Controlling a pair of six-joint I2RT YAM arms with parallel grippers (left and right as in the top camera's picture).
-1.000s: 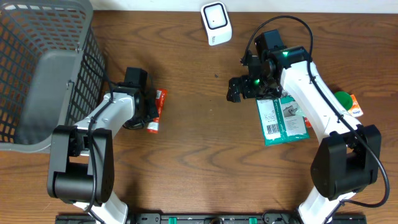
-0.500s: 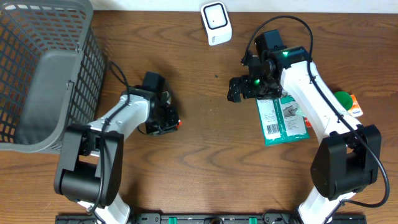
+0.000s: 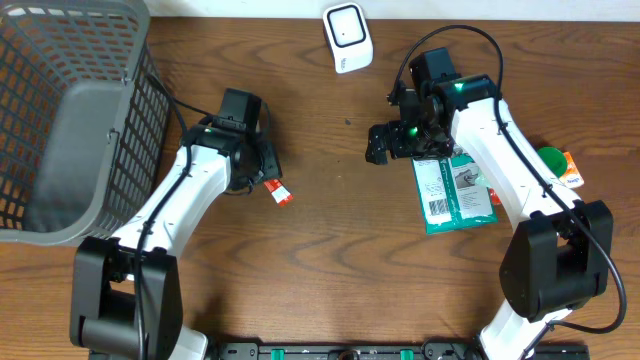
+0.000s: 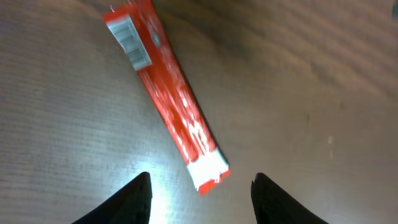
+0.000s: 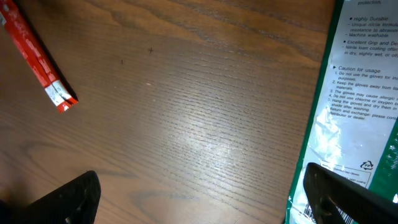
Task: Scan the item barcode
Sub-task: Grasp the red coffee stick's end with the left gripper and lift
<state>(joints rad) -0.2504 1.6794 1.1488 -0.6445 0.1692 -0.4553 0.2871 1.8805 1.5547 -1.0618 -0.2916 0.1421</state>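
Dark brown wood-grain tabletop point(image 3: 330, 260) fills the view, its surface smooth and slightly glossy. At the far left corner sits a grey plastic mesh basket point(image 3: 40, 60), tipped so its open lattice wall faces the arms. A small white rounded barcode scanner point(image 3: 347, 36) stands at the far edge near the middle, with open table between it and both arms. Under the right arm lies a flat green-and-white printed plastic packet point(image 3: 452, 195). Beyond it, at the right edge, is a round green object point(image 3: 551, 158) that may be a cap or lid; it is too small to tell.

A slim red stick packet point(image 3: 278, 191) with white crimped ends lies flat on the wood just beside the tip of the left gripper point(image 3: 262, 170), well apart from the scanner. From the left wrist, the red stick packet point(image 4: 168, 93) runs diagonally away, and its near crimped end stops just ahead of the gap of the left gripper point(image 4: 202, 199). The dark fingers point(image 4: 138, 198) are parted much wider than the packet and touch nothing, so this claw is released.

The right gripper point(image 3: 380, 145) hovers with its jaws spread wide and empty. Its wrist view shows the red stick packet point(image 5: 34, 53) far off to one side and the printed packet point(image 5: 354, 99) at the other.
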